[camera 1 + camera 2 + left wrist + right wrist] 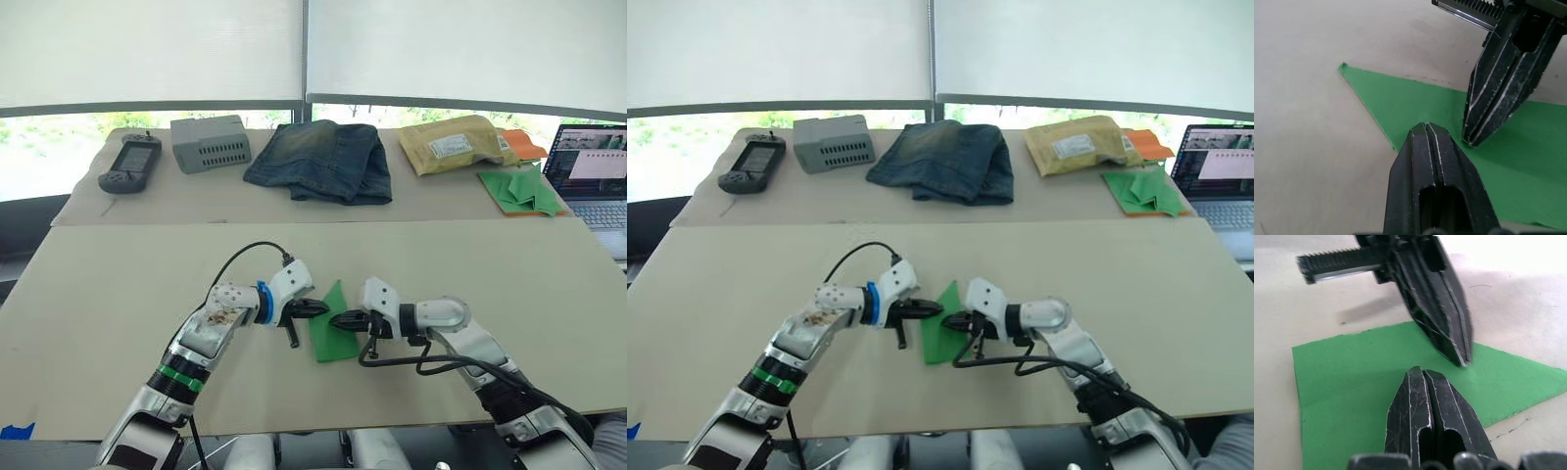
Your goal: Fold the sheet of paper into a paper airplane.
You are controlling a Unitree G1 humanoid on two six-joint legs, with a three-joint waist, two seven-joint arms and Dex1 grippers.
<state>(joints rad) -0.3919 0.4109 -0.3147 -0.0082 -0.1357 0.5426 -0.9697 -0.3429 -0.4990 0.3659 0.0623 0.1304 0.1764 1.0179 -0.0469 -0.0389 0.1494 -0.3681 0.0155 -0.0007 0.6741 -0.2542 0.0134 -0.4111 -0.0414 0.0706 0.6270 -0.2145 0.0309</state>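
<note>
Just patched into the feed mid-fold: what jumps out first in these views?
The bright green sheet of paper, already creased to a point, lies flat on the near board. Both grippers meet over it: the left gripper and right gripper, fingers shut, tips pressing down on the paper from either side. Along the far edge sit folded jeans, a grey box, a yellow mailer and a heap of green paper pieces.

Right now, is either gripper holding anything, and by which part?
Nothing is held. Both the left gripper and right gripper have shut jaws, tips over the flat green paper.
</note>
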